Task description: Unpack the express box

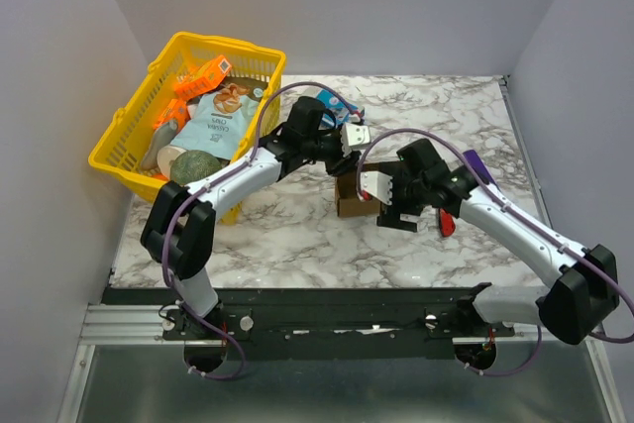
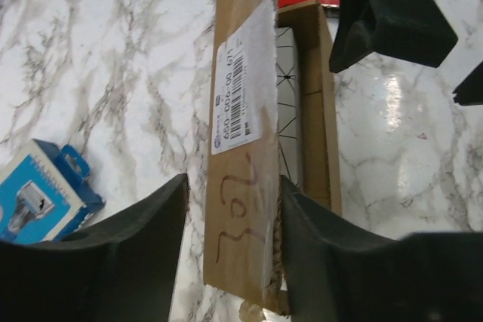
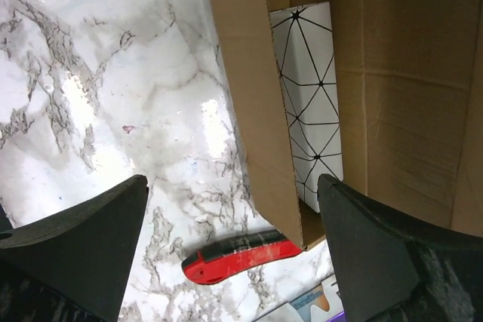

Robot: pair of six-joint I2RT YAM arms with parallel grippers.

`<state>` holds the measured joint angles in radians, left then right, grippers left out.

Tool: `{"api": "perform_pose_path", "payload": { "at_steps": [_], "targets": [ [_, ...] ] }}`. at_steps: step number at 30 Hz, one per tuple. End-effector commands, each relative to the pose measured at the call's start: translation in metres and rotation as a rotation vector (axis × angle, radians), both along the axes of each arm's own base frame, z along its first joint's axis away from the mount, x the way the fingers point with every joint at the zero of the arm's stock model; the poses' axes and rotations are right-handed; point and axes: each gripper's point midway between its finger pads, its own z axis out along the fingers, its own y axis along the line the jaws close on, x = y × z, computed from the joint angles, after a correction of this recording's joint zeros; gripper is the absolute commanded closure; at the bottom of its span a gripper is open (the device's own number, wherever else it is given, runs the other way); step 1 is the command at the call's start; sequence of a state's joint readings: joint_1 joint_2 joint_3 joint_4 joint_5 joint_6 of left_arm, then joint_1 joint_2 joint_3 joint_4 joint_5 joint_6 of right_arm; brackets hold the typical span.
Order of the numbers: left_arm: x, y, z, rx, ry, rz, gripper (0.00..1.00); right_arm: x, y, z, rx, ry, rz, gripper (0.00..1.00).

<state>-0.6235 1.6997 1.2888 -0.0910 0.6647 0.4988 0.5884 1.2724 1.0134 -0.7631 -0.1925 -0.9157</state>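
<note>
The express box [image 2: 238, 111], a brown carton with a white barcode label [image 2: 243, 81], lies open on the marble table [image 1: 446, 106]. A white item with black triangle lines [image 3: 309, 96] rests inside it. My left gripper [image 2: 234, 224] straddles the labelled flap: the right finger touches the cardboard edge and the left finger stands a little off it. My right gripper [image 3: 232, 186] hangs wide open over the box's other end, one side wall between its fingers. From above, the box [image 1: 347, 200] sits between the left gripper [image 1: 355, 136] and the right gripper [image 1: 374, 187].
A red utility knife [image 3: 241, 254] lies on the table beside the box's end. A small blue-and-white box [image 2: 41, 194] lies to the left. A yellow basket [image 1: 119, 146] full of goods stands at the back left. A purple bar [image 1: 475, 165] shows behind the right arm.
</note>
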Motion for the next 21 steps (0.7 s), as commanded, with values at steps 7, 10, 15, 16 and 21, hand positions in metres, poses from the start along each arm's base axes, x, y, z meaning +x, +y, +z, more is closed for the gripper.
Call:
{"api": "perform_pose_path", "payload": {
  "at_steps": [7,10,15,16,21],
  "targets": [
    [-0.034,-0.023,0.008,-0.027,0.307,-0.176,0.94,-0.016,0.026,0.057,0.207,-0.067,0.099,0.23],
    [-0.038,-0.024,0.019,-0.051,0.353,-0.177,0.96,-0.007,0.029,0.065,0.198,-0.102,0.119,0.33],
    [-0.038,-0.024,0.035,-0.097,0.368,-0.147,0.96,0.009,0.021,0.046,0.096,-0.139,0.128,0.5],
    [-0.04,-0.025,0.037,-0.106,0.392,-0.146,0.96,0.009,0.018,0.037,0.078,-0.133,0.129,0.51],
    [-0.042,-0.024,0.041,-0.161,0.57,-0.141,0.97,0.023,0.016,0.015,0.024,-0.197,0.15,0.57]
  ]
}}
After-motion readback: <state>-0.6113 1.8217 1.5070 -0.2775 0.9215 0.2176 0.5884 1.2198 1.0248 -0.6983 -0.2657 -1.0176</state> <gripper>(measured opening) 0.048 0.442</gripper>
